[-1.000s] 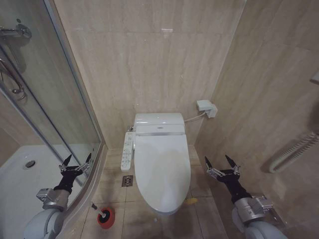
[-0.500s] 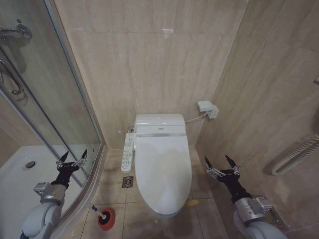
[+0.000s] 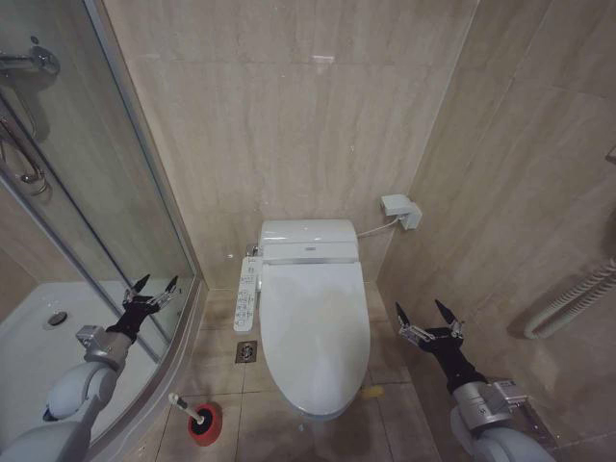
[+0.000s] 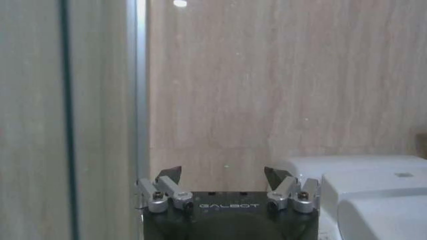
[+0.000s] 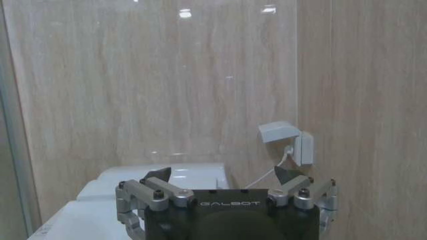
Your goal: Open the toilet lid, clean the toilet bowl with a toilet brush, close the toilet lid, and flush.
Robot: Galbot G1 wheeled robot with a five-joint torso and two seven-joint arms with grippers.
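Moving level, the left claw (image 3: 154,288) hangs spread beside the shower glass; the right claw (image 3: 426,321) waits spread. The toilet lid (image 3: 315,332) remains shut, toilet brush (image 3: 192,414) untouched on the floor.

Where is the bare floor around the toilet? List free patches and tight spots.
Free: tile right of the closed toilet lid, ahead of the right gripper. Tighter on the left: the toilet brush and a floor drain sit between toilet and shower frame, near the left gripper.

Glossy white toilet lid (image 3: 315,332); red-based toilet brush (image 3: 200,420); beige marbled wall tiles (image 3: 289,115)
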